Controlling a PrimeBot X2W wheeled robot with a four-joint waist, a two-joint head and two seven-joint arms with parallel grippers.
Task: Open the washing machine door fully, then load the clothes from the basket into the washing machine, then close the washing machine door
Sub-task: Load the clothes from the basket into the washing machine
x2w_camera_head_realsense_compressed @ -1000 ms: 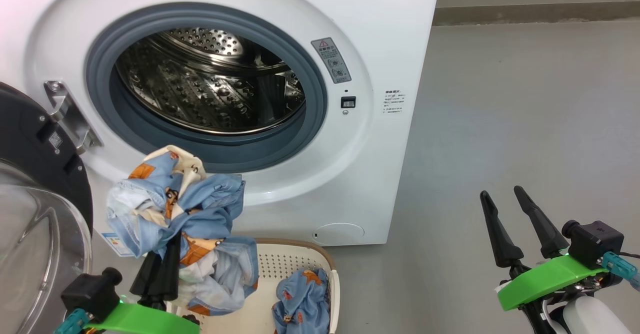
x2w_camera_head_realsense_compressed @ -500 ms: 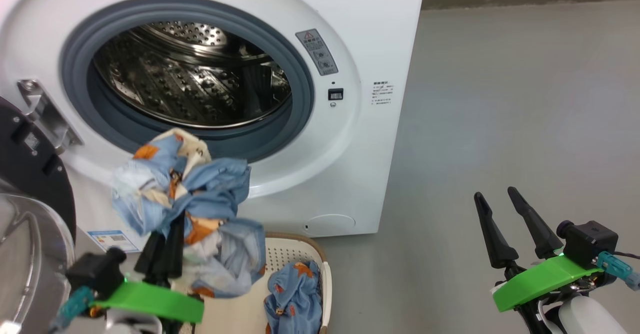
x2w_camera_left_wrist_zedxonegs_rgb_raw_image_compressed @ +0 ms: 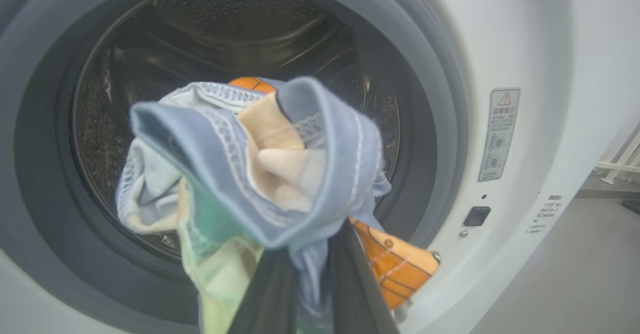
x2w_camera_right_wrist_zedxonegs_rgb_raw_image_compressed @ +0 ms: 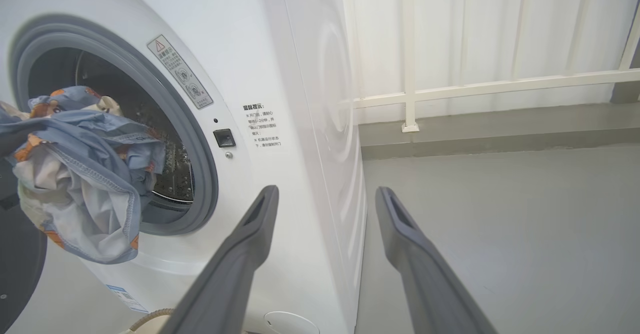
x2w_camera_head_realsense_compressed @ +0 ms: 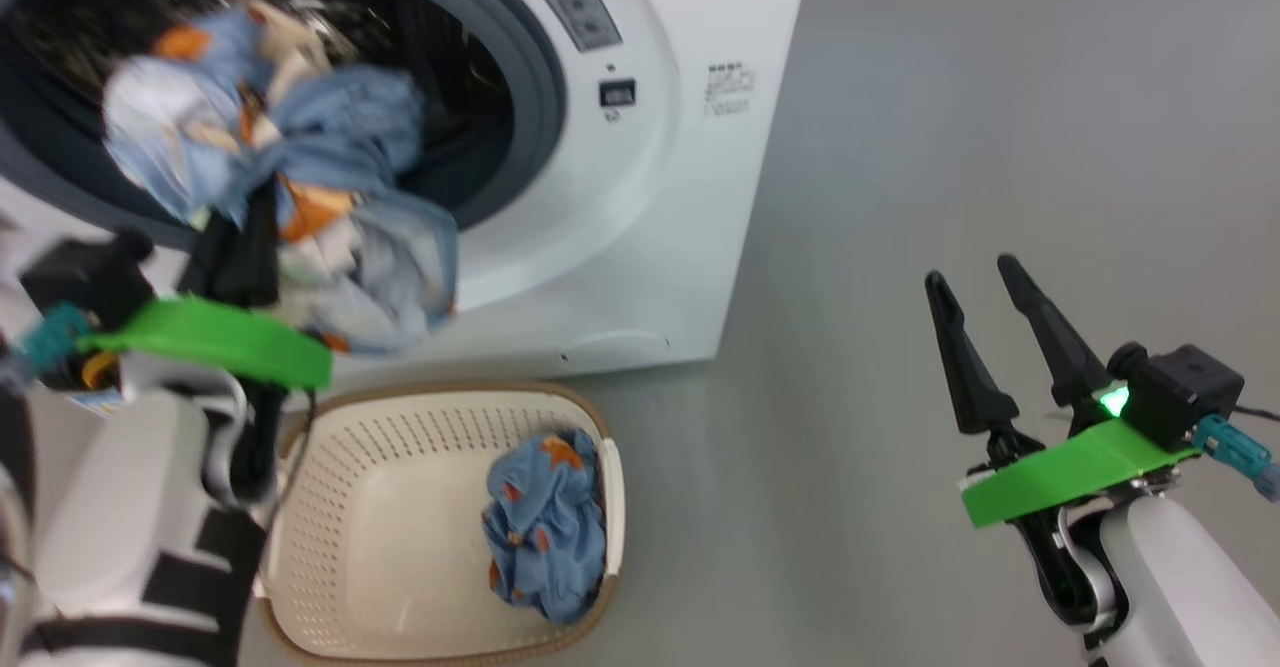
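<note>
The white washing machine (x2w_camera_head_realsense_compressed: 690, 197) stands with its mouth uncovered, and the steel drum (x2w_camera_left_wrist_zedxonegs_rgb_raw_image_compressed: 150, 53) shows inside the grey gasket (x2w_camera_head_realsense_compressed: 535, 97). My left gripper (x2w_camera_head_realsense_compressed: 240, 232) is shut on a bundle of light blue bear-print clothes (x2w_camera_head_realsense_compressed: 290, 137), held right in front of the mouth. In the left wrist view the clothes (x2w_camera_left_wrist_zedxonegs_rgb_raw_image_compressed: 250, 174) cover the fingertips. One more garment (x2w_camera_head_realsense_compressed: 545, 517) lies in the cream basket (x2w_camera_head_realsense_compressed: 400, 417) on the floor below. My right gripper (x2w_camera_head_realsense_compressed: 970, 272) hangs open and holds nothing, off to the right. A dark edge of the washing machine door (x2w_camera_right_wrist_zedxonegs_rgb_raw_image_compressed: 17, 269) shows at lower left.
Grey floor (x2w_camera_head_realsense_compressed: 1000, 127) stretches to the right of the machine. A white railing (x2w_camera_right_wrist_zedxonegs_rgb_raw_image_compressed: 410, 93) and wall stand behind it. The basket sits close against the machine's front, just right of my left forearm (x2w_camera_head_realsense_compressed: 110, 507).
The head camera has tilted down and turned. My left gripper has carried the bundle from above the basket to the drum's mouth. The right gripper has stayed open.
</note>
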